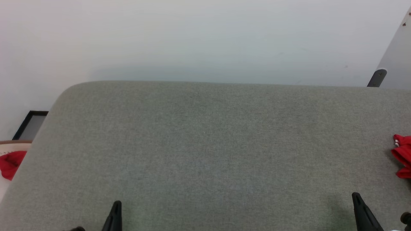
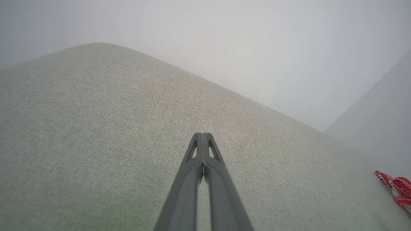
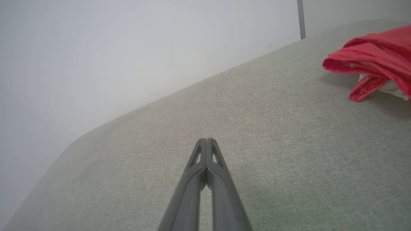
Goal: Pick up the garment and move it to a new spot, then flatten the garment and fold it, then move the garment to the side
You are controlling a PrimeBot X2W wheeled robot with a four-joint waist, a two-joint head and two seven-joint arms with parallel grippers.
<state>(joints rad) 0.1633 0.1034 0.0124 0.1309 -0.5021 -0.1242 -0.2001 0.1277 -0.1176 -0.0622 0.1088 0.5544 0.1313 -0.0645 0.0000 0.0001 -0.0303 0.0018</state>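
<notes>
The garment (image 1: 403, 155) lies bunched at the far right edge of the grey fabric surface (image 1: 212, 138), red with a bit of white stripe trim; most of it is cut off by the frame. It also lies at the right in the left wrist view, garment (image 2: 396, 187), and at the upper right in the right wrist view, garment (image 3: 375, 61), crumpled, with white cloth under the red. My left gripper (image 1: 117, 205) is shut at the lower left, nothing in it (image 2: 203, 134). My right gripper (image 1: 355, 196) is shut and bare too (image 3: 207, 140), a little left of and nearer than the garment.
A pale wall (image 1: 205, 38) runs behind the surface. A small plain red cloth (image 1: 11, 162) lies off the surface's left edge, beside a black-framed panel (image 1: 30, 125). A grey board with a dark bracket (image 1: 377, 78) leans at the back right.
</notes>
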